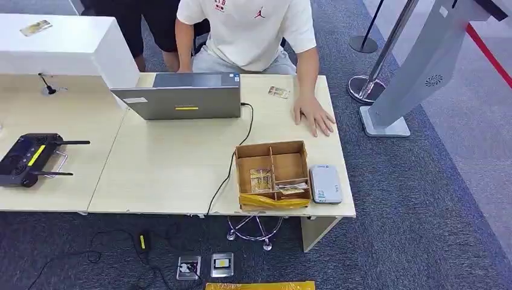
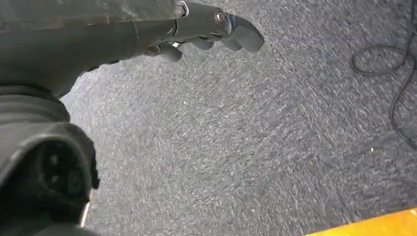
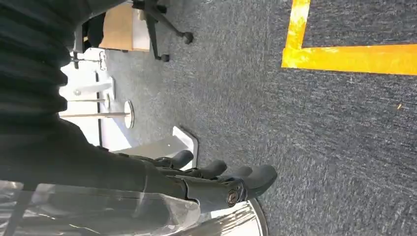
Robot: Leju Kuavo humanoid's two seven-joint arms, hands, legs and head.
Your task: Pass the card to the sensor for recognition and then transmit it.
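While both my arms hang beside me over the grey carpet (image 2: 255,147), my left robot hand (image 2: 206,29) holds nothing, its fingers loosely extended and apart. On the far left of the worktop (image 1: 169,169) lies a black controller (image 1: 27,158), and further right a grey laptop (image 1: 181,96) stands at the far edge, its black cable (image 1: 232,158) trailing toward the near edge. Right of centre sits a wooden divided box (image 1: 273,174) with a card (image 1: 261,179) lying in its near-left compartment. Just right of the box, touching or nearly so, is the grey sensor (image 1: 325,183). A person's hand (image 1: 314,115) rests flat on the far right of the worktop, near a second card (image 1: 278,92). My right robot hand (image 3: 216,177) is likewise empty, fingers slightly curved and apart, above the carpet beside a yellow floor line (image 3: 354,59).
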